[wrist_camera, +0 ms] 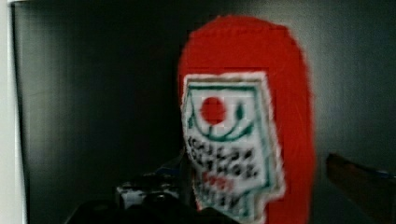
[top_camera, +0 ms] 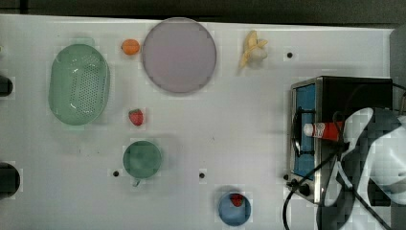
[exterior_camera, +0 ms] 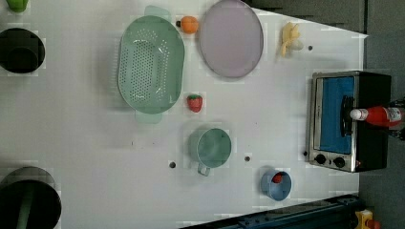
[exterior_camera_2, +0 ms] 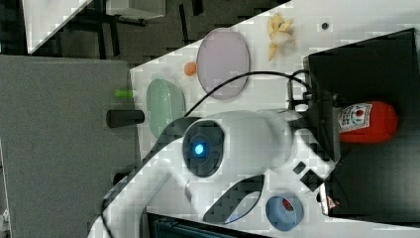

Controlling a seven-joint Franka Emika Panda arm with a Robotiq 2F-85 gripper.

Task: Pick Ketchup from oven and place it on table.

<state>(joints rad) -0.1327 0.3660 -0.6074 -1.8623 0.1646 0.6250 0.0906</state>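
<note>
Above the oven top, at the top view's right, the gripper [wrist_camera: 252,196] stands fully open, holding nothing. Slim red plush ketchup bottle [top_camera: 324,130] lies on the boxy black-topped oven [top_camera: 356,91]; lifting and placing on the white table [top_camera: 215,129] remain undone.

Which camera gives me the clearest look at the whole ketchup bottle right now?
The left view: the ketchup lies on the oven with white cap and red body unobstructed. The top view has the arm covering its base. The right view shows label and base; the wrist view, a close-up of the label.
</note>
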